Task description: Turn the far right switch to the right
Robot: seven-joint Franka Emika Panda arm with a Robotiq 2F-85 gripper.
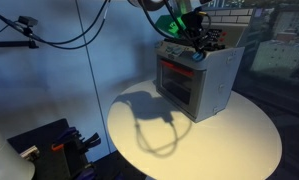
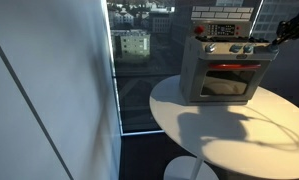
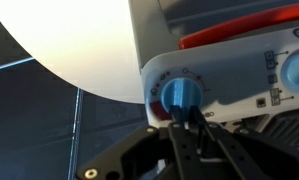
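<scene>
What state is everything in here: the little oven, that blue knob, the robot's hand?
Oven: upright on the table, door shut.
Blue knob: gripped between the fingers.
Hand: pointed at the knob, shut on it.

The room is dim and blue, the table [image 1: 239, 130] glares under light from above with a dark shadow [image 1: 154, 125], and the pincer [image 3: 192, 125] is blurred.
</scene>
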